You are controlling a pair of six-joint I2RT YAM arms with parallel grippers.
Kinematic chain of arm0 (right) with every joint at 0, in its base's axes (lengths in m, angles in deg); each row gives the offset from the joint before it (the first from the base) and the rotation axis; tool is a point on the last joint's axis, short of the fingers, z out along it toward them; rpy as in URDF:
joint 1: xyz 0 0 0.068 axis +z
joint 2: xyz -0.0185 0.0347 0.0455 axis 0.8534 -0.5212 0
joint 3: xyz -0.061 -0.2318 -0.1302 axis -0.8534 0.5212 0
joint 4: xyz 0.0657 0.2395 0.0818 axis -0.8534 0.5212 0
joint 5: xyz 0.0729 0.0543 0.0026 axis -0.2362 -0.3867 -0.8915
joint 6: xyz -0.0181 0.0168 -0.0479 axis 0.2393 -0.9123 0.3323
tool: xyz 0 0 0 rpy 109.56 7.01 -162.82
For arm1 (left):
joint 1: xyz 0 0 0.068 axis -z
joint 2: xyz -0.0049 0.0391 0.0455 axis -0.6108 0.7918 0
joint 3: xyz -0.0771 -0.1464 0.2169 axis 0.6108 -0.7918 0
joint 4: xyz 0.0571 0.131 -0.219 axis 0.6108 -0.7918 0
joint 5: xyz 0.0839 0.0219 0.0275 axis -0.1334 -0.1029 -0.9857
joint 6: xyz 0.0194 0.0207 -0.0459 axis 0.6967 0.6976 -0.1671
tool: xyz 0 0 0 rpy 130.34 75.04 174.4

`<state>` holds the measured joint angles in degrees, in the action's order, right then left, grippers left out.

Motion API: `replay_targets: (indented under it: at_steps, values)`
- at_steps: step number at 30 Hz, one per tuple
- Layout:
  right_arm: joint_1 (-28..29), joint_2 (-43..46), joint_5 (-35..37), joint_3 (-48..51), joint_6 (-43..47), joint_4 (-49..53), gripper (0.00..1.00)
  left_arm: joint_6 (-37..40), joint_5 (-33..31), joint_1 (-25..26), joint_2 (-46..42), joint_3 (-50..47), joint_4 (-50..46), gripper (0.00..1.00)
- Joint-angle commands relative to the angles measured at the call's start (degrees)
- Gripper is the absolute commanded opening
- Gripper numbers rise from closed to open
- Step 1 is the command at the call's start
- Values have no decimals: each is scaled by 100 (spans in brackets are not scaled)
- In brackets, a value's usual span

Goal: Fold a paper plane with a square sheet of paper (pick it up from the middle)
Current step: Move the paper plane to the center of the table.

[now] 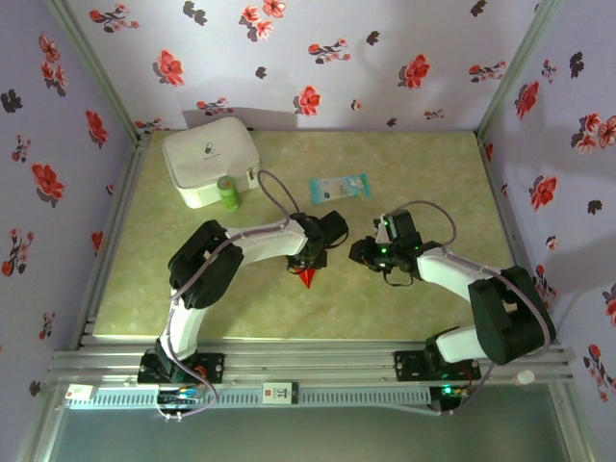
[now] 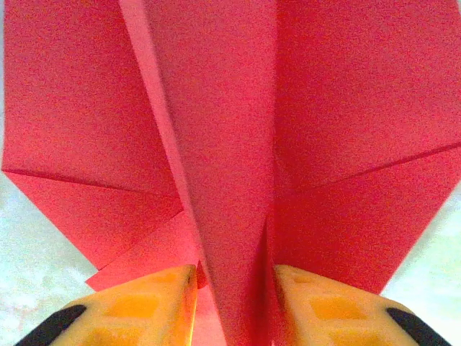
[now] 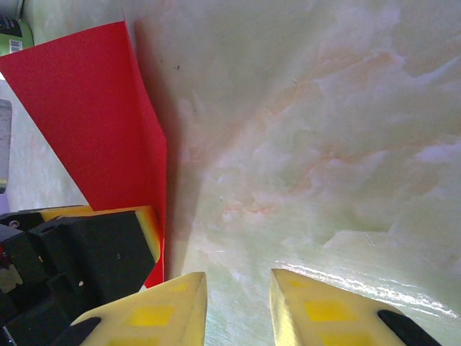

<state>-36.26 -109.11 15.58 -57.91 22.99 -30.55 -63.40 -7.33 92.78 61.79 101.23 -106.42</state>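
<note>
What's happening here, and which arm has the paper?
The left gripper looks part open at the red paper, its fingers either side of the raised centre fold. The sheet is already creased into a dart-like shape, with flaps spreading to either side. The right gripper hangs open and empty just beside it, over the table. A white case, green can and blue packet sit further back, apart from both arms.

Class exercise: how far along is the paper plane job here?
Done: the red paper shows diagonal folds and a centre ridge. In hand: the left gripper is part open around that ridge; the right gripper hangs open beside it over the table. Left: likely finishing the wings and setting it down.
</note>
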Motion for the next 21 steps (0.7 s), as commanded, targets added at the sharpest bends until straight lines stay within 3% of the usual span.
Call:
replay_targets:
  at_steps: [1, 21]
  values:
    - [-42, 118, -45, 73, 30, 20, 29, -235, -266, 68, 62, 216, -258, 33]
    - [-87, 366, 230, 3, 47, 278, 29, 270, -466, 76, -1056, 195, -188, 35]
